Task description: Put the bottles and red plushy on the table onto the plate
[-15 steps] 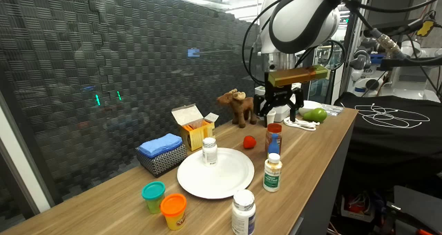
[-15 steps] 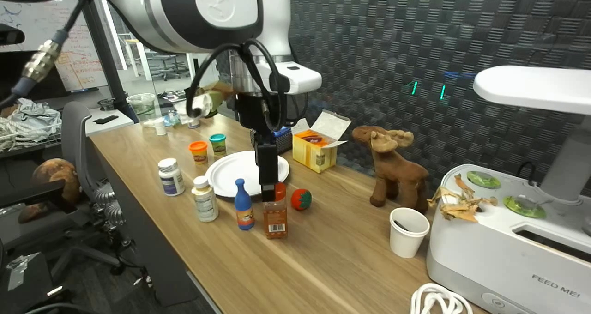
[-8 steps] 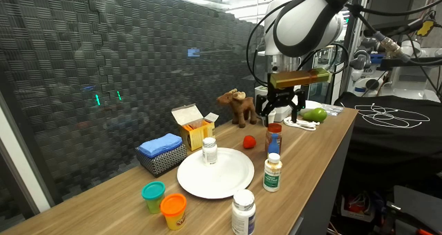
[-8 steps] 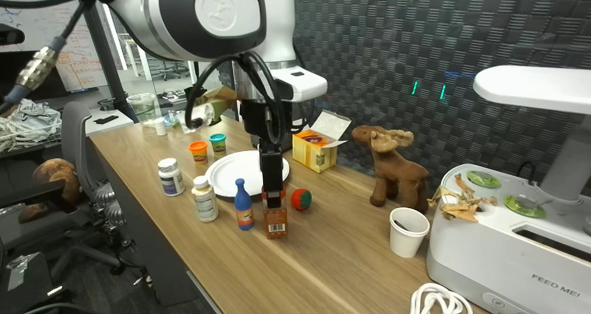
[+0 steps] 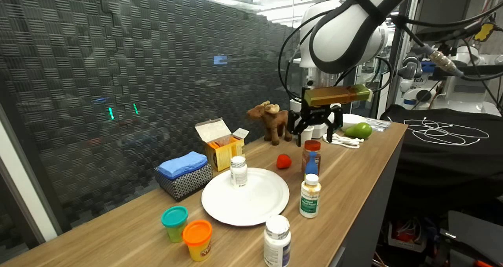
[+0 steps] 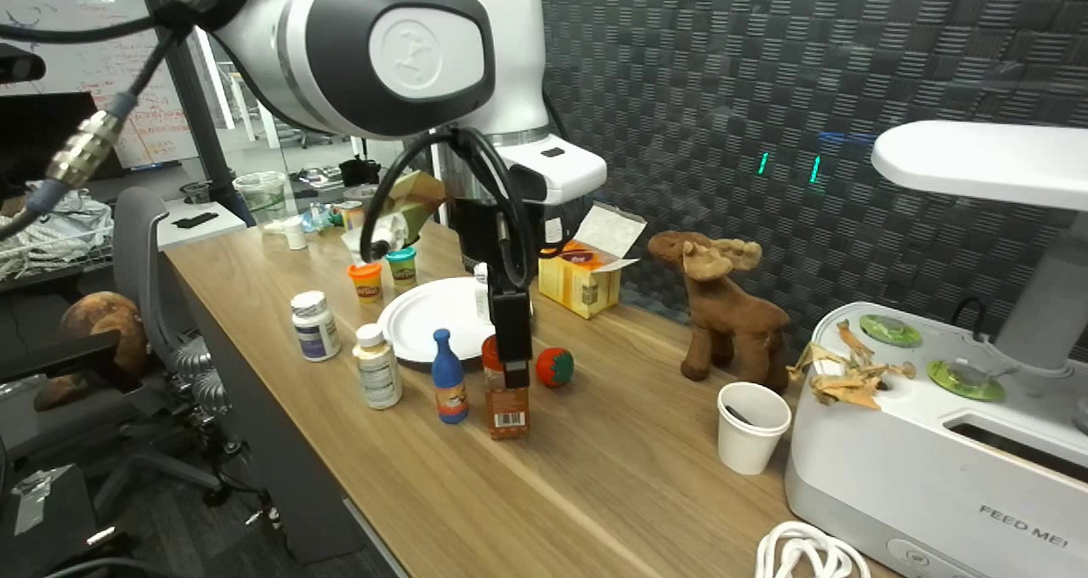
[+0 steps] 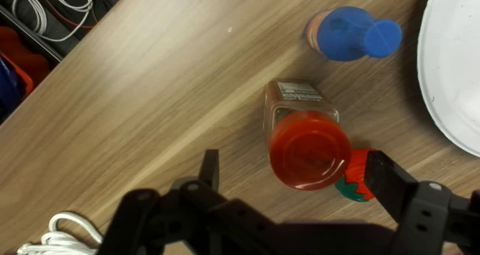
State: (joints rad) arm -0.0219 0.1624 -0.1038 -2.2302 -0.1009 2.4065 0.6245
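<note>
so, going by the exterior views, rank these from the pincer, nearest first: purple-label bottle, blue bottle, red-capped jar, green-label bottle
1. Red-capped jar: right by the open pincer.
2. Blue bottle: beside the jar.
3. Green-label bottle: past the blue one, beside the plate.
4. Purple-label bottle: beyond the green-label one.

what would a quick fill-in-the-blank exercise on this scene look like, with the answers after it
In the wrist view, the colour capping the jar is ____. Besides red, the red plushy shows the colour ____. The number of bottles standing on the plate is ____. The tool is not shut but ____.

Missing words: red; green; one; open.
</note>
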